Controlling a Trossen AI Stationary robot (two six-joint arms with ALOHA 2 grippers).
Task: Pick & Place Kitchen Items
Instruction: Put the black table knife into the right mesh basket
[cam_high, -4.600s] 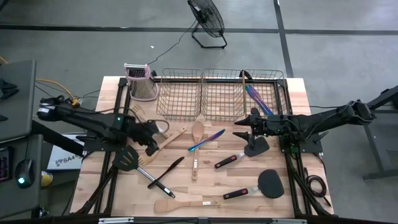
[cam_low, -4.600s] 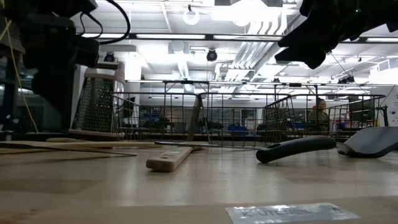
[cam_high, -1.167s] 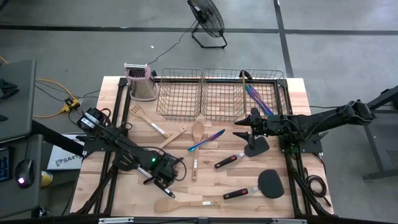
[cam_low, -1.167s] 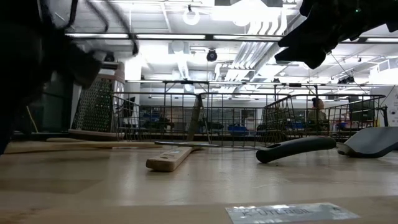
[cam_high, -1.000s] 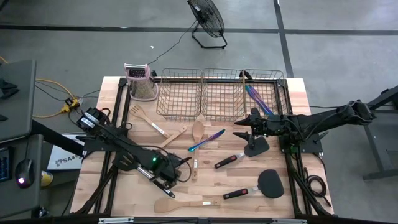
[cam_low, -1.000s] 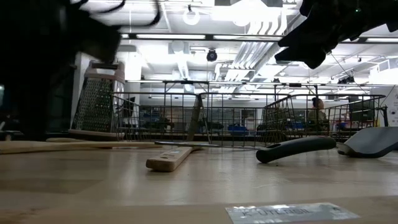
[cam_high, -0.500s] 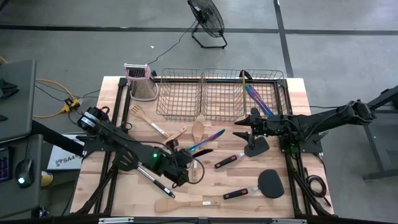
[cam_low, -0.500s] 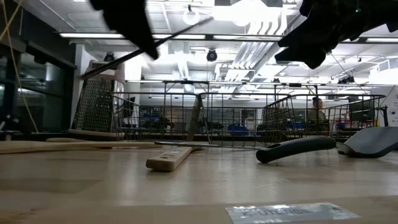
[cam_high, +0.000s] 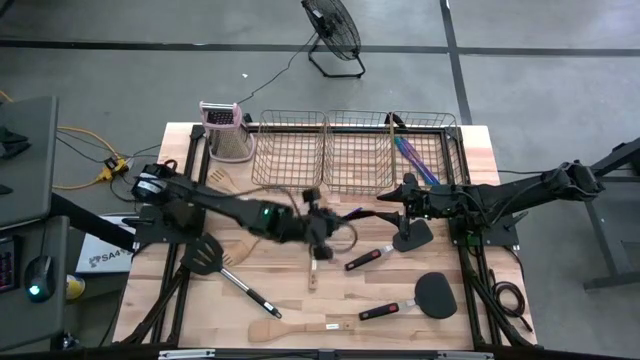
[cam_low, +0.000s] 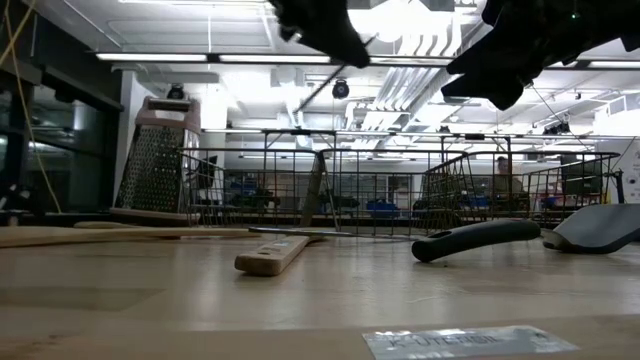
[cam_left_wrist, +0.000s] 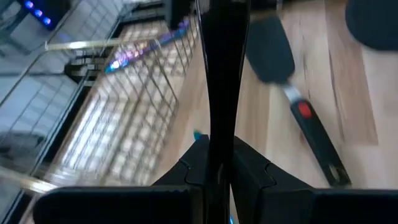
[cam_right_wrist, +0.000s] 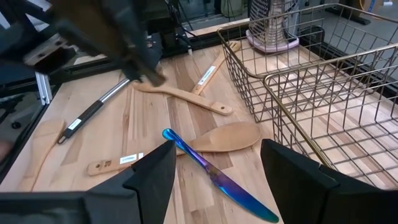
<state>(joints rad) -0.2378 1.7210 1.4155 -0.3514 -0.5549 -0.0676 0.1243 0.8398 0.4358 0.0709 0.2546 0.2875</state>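
A grey concrete floor with dark seams surrounds the light wooden table (cam_high: 440, 330), and a black floor fan (cam_high: 333, 33) stands beyond its far edge. In the low view the room behind shows a white ceiling with strip lights and pipes.

Three wire mesh baskets (cam_high: 355, 150) sit side by side along the table's far edge; the right-hand one holds slim iridescent blue-purple cutlery (cam_high: 413, 160). At the left end of the row, apart from it, stands the metal box grater with a pink top (cam_high: 226, 131).

The left arm reaches across the table's middle. Its left gripper (cam_high: 322, 225) is raised above the boards, just in front of the middle basket, its fingers pinched tight on a slim black utensil handle (cam_left_wrist: 221, 81) that runs straight out between them in the left wrist view.

The right arm waits over the right half of the table, its right gripper (cam_right_wrist: 214, 163) partly open and empty.

Loose on the boards lie a black slotted spatula (cam_high: 205, 254), a black spatula with a black-red handle (cam_high: 420, 296), a light wooden spoon (cam_right_wrist: 219, 137), a flat wooden spatula (cam_high: 285, 330) near the front edge, and one iridescent blue-purple knife (cam_right_wrist: 217, 178) touching the spoon.
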